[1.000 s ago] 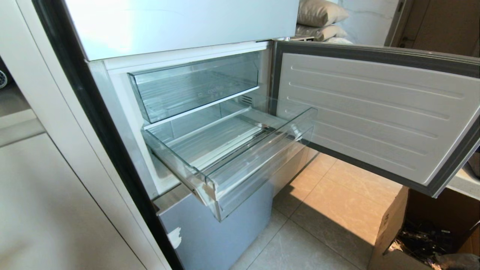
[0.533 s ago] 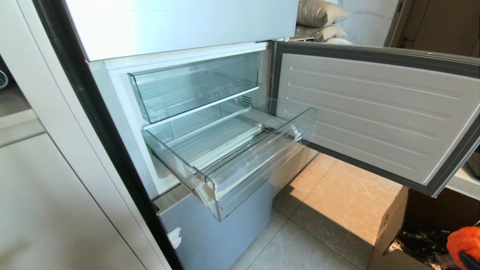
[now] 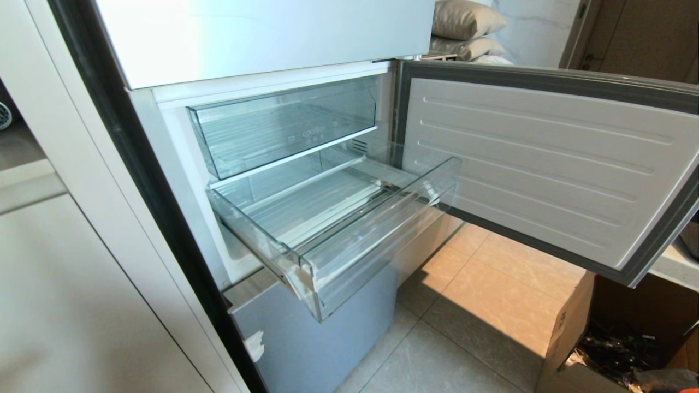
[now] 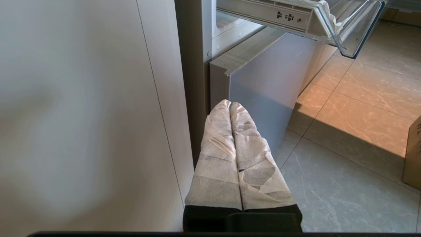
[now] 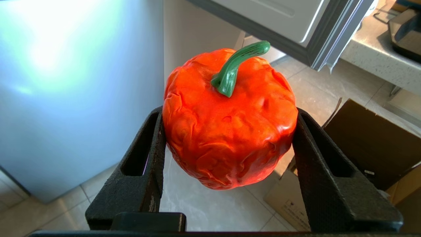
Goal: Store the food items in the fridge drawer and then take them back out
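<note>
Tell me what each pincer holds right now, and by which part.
The right pincer clamps the orange-red toy pepper across its sides, with the green stem free. The left pincer is shut on nothing.

Warm sunlight falls on the floor tiles [image 3: 508,284] under the open fridge door [image 3: 546,164], which throws a sharp shadow. Strong glare whitens the fridge front [image 5: 49,49] beside the right gripper [image 5: 227,131]. The wall panel [image 4: 82,115] beside the left gripper [image 4: 230,105] looks soft and unsharp.

Left claw [image 4: 230,107]: 2 white tape-wrapped fingers; right claw [image 5: 227,144]: 2 black slotted fingers.
</note>
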Robot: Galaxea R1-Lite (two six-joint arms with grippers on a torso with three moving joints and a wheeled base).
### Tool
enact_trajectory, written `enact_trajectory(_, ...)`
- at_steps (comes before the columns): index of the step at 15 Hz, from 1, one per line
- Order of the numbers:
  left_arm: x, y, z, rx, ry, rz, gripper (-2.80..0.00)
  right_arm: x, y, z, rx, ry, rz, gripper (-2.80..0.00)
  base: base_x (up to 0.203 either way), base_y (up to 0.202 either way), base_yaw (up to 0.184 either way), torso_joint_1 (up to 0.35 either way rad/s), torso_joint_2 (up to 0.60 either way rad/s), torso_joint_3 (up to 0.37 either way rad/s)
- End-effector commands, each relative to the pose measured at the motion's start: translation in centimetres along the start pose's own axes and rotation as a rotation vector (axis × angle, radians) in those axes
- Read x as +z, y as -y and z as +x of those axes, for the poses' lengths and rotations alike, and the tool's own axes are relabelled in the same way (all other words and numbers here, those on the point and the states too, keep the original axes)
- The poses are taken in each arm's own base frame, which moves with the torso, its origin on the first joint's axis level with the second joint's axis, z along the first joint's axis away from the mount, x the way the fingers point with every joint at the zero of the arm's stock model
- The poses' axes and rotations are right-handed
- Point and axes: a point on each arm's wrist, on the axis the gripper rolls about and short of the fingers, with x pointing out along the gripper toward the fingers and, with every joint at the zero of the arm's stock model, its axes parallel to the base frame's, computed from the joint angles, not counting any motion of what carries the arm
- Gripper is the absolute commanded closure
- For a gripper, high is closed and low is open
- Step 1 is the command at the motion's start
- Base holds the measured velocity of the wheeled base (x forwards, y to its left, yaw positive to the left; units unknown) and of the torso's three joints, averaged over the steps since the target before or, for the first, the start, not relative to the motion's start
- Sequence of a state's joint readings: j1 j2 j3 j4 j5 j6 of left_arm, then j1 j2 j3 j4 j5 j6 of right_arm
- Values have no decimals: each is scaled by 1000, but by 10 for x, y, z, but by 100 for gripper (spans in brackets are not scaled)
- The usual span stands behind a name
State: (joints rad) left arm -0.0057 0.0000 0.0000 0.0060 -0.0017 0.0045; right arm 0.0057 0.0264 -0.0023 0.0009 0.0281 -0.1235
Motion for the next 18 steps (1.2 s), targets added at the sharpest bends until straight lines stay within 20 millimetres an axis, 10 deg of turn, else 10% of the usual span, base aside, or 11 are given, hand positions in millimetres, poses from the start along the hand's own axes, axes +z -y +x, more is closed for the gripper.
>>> enact_trajectory(1,0,0,0,0,0,0,0,-2,0,-2,0,21,-1,0,0,0,0,0,0,0)
enact_trajectory(11,0,0,0,0,0,0,0,-2,0,-2,-4,20,14,0,0,0,7,0,0,1)
enact_trajectory(18,0,0,0,0,0,0,0,-2,0,-2,-4,20,14,0,0,-11,170,2,0,1)
